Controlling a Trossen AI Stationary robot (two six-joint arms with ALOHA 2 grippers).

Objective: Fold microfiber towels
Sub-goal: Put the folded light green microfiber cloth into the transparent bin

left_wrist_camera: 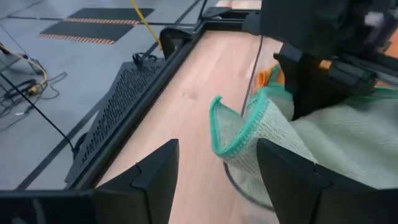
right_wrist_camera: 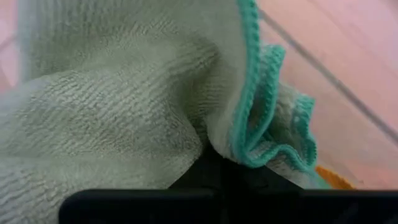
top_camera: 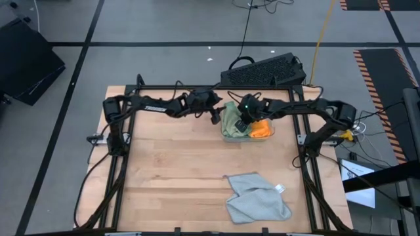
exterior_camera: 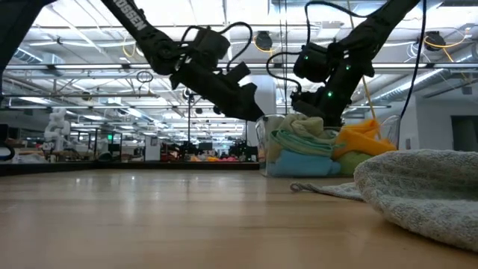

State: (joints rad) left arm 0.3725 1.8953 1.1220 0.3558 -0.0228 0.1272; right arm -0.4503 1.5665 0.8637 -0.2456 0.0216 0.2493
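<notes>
- Left hand [top_camera: 216, 115] hovers with fingers spread just beside the pile's left edge, holding nothing.
- Clear tray [top_camera: 270, 133] at the desk's [top_camera: 170, 170] far middle holds heaped towels; right hand [top_camera: 244, 122] pinches the pale green towel [top_camera: 231, 120] on top.
- Orange towel [top_camera: 261, 128] lies beside it.
- Grey towel [top_camera: 256, 197] lies crumpled near the front edge.

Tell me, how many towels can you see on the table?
At least 4: a grey towel near the front edge, and pale green, blue and orange towels piled in the tray; others may be hidden.
</notes>
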